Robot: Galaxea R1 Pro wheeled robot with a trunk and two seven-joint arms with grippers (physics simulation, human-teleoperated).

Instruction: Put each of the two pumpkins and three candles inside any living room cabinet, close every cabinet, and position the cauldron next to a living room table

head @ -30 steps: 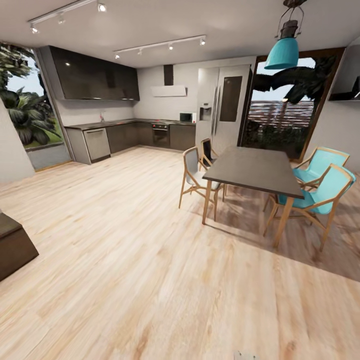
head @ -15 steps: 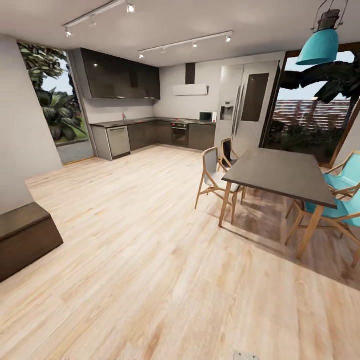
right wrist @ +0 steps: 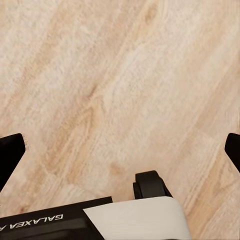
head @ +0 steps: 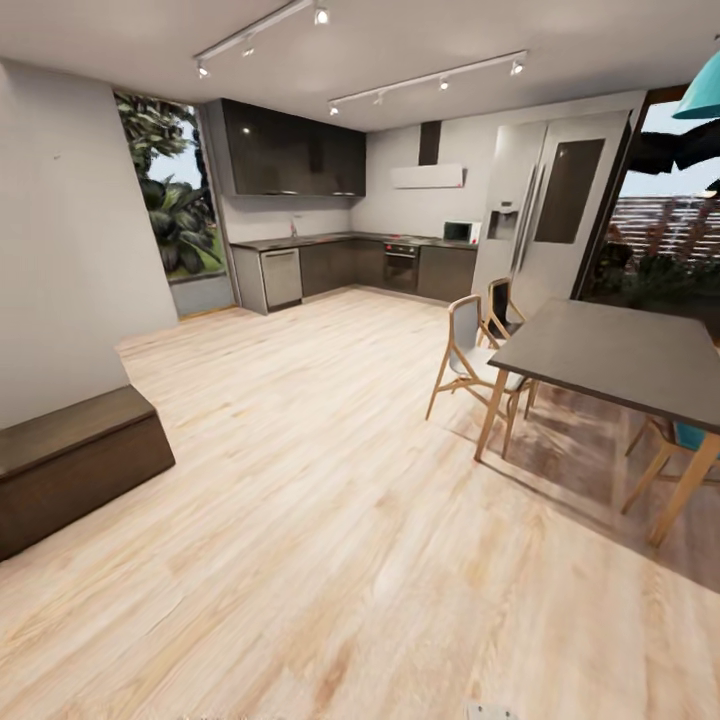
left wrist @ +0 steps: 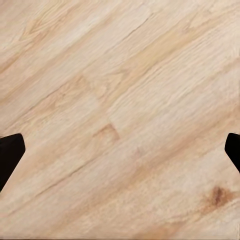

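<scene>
Cabinet (head: 70,470) closed; base (right wrist: 95,220) reads "GALAXEA"

1. You are seeing the dark wood cabinet (head: 70,470) running off the head view's left edge.
2. The dining table (head: 620,355) and teal lamp (head: 700,95) are getting cropped at right.

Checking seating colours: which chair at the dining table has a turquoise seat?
The chair tucked under the dining table at its right end; the two wooden chairs on the table's kitchen side have pale grey or dark seats.
</scene>
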